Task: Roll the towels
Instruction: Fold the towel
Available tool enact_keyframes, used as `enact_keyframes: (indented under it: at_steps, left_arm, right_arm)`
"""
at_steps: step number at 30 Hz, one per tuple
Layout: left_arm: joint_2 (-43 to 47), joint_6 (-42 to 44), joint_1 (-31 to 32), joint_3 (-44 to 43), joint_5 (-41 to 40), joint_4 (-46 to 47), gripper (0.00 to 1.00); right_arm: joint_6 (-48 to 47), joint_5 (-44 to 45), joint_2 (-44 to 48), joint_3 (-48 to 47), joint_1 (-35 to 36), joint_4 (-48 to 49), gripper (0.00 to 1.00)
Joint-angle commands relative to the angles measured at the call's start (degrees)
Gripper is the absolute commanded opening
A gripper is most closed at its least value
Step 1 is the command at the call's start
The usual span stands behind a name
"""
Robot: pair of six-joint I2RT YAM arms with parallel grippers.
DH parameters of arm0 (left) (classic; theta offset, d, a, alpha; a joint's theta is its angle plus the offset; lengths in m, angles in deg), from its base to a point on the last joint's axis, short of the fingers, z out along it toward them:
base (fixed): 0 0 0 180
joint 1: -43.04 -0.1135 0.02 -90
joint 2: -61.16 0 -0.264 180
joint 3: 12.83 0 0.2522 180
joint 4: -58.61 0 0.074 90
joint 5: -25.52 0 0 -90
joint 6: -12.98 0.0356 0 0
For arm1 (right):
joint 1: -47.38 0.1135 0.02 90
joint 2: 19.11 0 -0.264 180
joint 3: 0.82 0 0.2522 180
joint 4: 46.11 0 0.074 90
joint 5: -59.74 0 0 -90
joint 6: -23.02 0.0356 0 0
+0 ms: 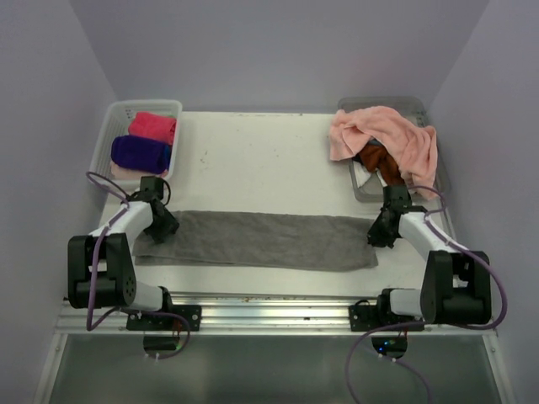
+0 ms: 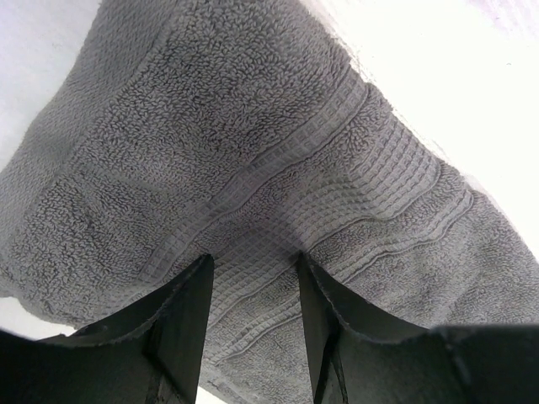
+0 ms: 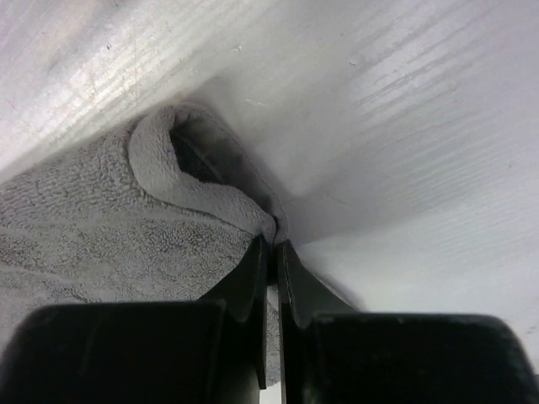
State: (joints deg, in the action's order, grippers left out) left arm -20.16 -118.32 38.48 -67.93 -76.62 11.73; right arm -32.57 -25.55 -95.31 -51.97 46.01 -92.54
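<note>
Pinched together on the right-end hem of the grey towel, at the right gripper, with the hem curled up into a small fold just ahead of the tips. Held apart at the left gripper, over the grey towel's left end and straddling its woven band; hard to tell whether touching the cloth or just above it. Otherwise flat, full-length, not yet rolled.

Beyond the grey towel's left end, in the left basket: hot pink roll and purple roll, done. Beyond its right end, heaped loose in the right basket: salmon towel, rust towel, white towel, all left to do.

Judged early on: at least two rolled, one barely begun, three waiting.
</note>
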Motion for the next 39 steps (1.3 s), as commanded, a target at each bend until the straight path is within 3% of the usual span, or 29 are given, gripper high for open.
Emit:
enact_keyframes:
  at_steps: [1,8,16,26,29,35,39]
  left_arm:
    - [-0.9,0.6,-0.5,1.6,2.3,3.8,0.48]
    - [-2.5,-0.4,2.4,3.1,3.0,5.9,0.49]
    - [-8.0,-8.1,15.2,4.7,5.5,10.4,0.48]
    - [-16.5,-13.2,29.5,-1.4,8.7,15.1,0.48]
    - [-16.9,-13.4,33.4,-4.9,8.3,11.2,0.48]
    - [-5.8,-11.7,31.1,-6.5,2.8,2.3,0.49]
    - [0.2,-9.8,22.1,-3.9,1.0,-2.0,0.46]
  right_arm:
    - [0.2,1.0,3.3,1.2,0.0,0.4,0.0]
    - [-0.3,2.9,14.8,-1.9,0.0,-5.3,0.0]
    - [-1.3,-0.8,21.8,-10.7,0.9,-10.4,0.0]
    - [2.1,5.2,16.8,-25.6,21.6,-8.7,0.0]
    - [3.3,5.4,12.4,-29.5,27.8,-6.4,0.0]
    - [5.2,3.3,6.1,-32.5,36.3,-1.5,0.0]
    - [5.3,3.5,3.2,-33.1,38.5,-0.7,0.0]
